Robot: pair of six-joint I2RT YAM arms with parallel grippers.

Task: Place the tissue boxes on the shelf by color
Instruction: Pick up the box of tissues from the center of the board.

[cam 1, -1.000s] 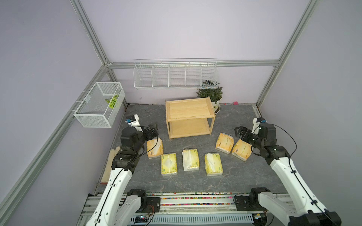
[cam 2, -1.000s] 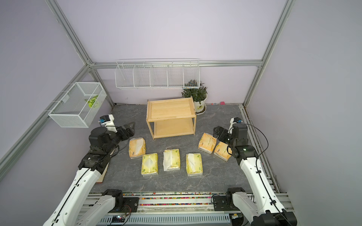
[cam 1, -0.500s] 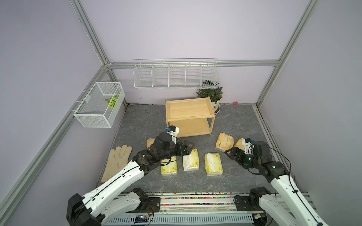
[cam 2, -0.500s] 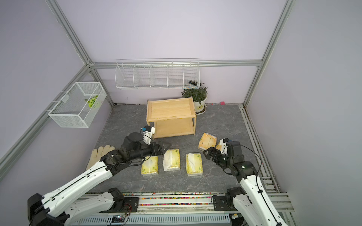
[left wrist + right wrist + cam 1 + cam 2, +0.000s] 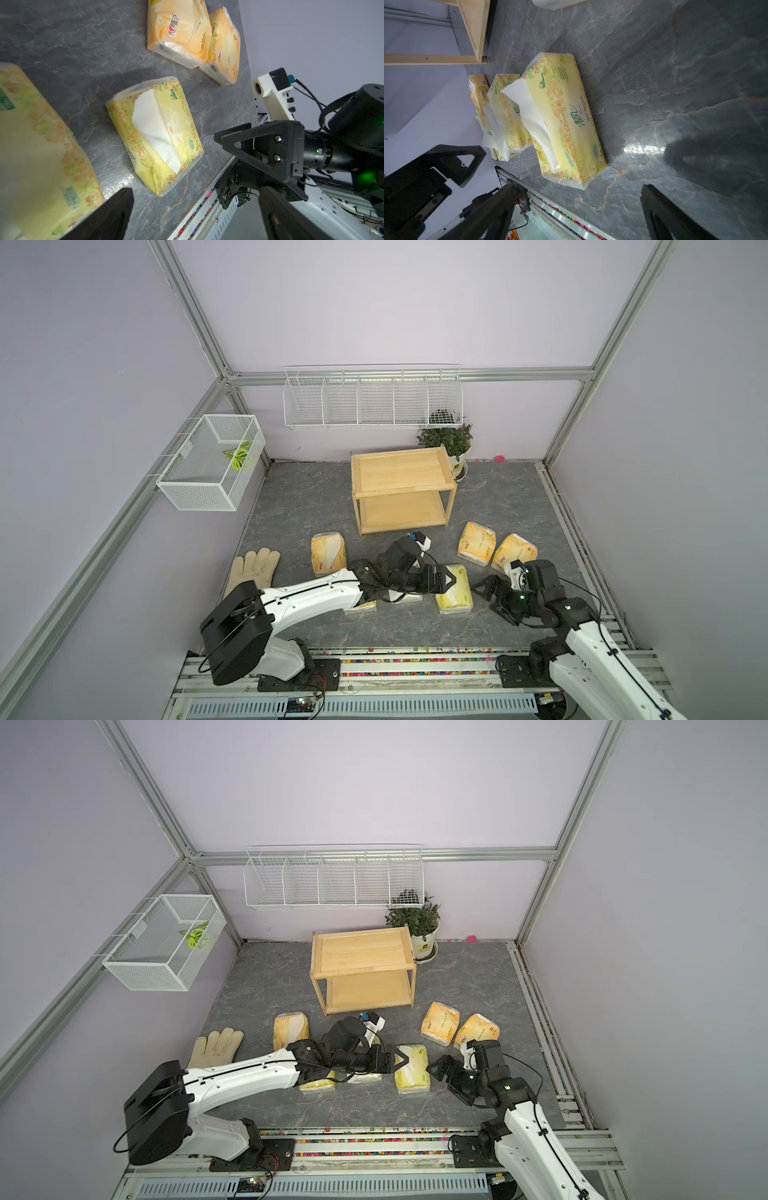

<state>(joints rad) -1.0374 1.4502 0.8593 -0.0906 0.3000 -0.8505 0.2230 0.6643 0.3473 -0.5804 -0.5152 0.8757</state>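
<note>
The pale wooden shelf (image 5: 401, 493) (image 5: 361, 969) stands empty at the back middle. Three orange tissue boxes lie on the floor, one on the left (image 5: 328, 552) and two on the right (image 5: 476, 548) (image 5: 513, 552). The right lemon-yellow pack (image 5: 454, 591) (image 5: 158, 133) (image 5: 562, 116) lies in front. My left arm lies across the other two, and one shows as a sliver (image 5: 361, 606). My left gripper (image 5: 451, 581) (image 5: 193, 216) is open just above the right lemon pack's left side. My right gripper (image 5: 484, 593) (image 5: 577, 216) is open, facing it from the right, apart from it.
A cream glove (image 5: 253, 568) lies at the left front. A potted plant (image 5: 449, 441) stands behind the shelf's right corner. White wire baskets hang on the back wall (image 5: 372, 400) and the left wall (image 5: 212, 462). A metal rail (image 5: 415, 655) runs along the floor's front edge.
My left arm has swung from the left side across the lemon packs to the right one. My right arm has drawn back from the orange packs toward the front middle. Both grippers stayed open.
</note>
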